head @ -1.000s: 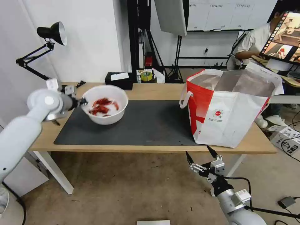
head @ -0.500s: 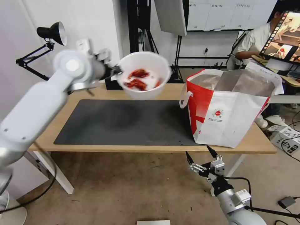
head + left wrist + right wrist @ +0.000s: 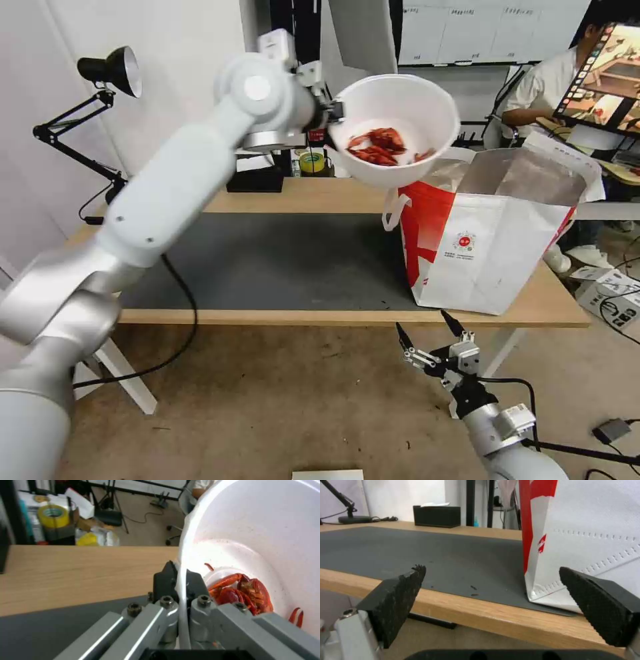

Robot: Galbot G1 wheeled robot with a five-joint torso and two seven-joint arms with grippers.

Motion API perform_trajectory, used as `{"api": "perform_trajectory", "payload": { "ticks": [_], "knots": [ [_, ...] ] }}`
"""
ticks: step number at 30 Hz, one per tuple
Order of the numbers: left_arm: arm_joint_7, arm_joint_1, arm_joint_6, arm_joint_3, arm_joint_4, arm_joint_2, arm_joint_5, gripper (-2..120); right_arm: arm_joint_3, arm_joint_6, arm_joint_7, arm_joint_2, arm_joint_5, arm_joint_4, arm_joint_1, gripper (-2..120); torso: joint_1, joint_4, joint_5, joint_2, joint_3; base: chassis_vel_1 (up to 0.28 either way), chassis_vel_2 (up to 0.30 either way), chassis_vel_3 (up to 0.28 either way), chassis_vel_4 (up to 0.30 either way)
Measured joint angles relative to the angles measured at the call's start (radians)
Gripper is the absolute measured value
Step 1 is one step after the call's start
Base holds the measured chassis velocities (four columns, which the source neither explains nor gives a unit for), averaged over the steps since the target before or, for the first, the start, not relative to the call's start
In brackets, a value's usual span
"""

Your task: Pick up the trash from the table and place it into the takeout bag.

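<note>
Over your light-wood table and dark grey mat, the left gripper pinches the rim of the white bowl of crayfish shells, held aloft just above the takeout bag's near corner. Your right gripper hangs wide open in front of the table edge.

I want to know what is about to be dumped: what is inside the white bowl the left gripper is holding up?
Red crayfish shells lie in the white bowl, which the left gripper holds by its rim. The shells cover whatever lies beneath them.
</note>
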State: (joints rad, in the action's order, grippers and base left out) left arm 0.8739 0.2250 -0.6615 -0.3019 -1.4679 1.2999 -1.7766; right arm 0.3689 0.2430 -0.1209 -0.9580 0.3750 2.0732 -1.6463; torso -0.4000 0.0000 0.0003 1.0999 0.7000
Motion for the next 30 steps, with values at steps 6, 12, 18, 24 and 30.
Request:
{"api": "perform_trajectory", "payload": {
  "ticks": [6, 12, 18, 24, 30],
  "knots": [
    [-0.005, 0.042, 0.071, -0.045, 0.16, 0.19, 0.139, 0, 0.0, 0.0, 0.0, 0.0, 0.0, 0.0, 0.0, 100, 0.0, 0.0, 0.0001, 0.0, 0.0, 0.0, 0.0, 0.0, 0.0],
    [-0.044, 0.041, 0.149, -0.112, 0.216, 0.276, 0.314, 0, 0.0, 0.0, 0.0, 0.0, 0.0, 0.0, 0.0, 100, 0.0, -0.0008, 0.0003, 0.0, 0.0, 0.0, 0.0, 0.0, 0.0],
    [-0.079, 0.012, 0.231, -0.198, 0.205, 0.276, 0.456, 0, 0.0, 0.0, 0.0, 0.0, 0.0, 0.0, 0.0, 100, 0.0, 0.0001, -0.0001, 0.0, 0.0, 0.0, 0.0, 0.0, 0.0],
    [-0.101, -0.016, 0.274, -0.264, 0.164, 0.243, 0.533, 0, 0.0, 0.0, 0.0, 0.0, 0.0, 0.0, 0.0, 100, 0.0, 0.0001, -0.0002, 0.0, 0.0, 0.0, 0.0, 0.0, 0.0],
    [-0.113, -0.03, 0.216, -0.288, 0.102, 0.213, 0.475, 0, 0.0, 0.0, 0.0, 0.0, 0.0, 0.0, 0.0, 100, 0.0, -0.0001, -0.0002, 0.0, 0.0, 0.0, 0.0, 0.0, 0.0]
  ]
}}
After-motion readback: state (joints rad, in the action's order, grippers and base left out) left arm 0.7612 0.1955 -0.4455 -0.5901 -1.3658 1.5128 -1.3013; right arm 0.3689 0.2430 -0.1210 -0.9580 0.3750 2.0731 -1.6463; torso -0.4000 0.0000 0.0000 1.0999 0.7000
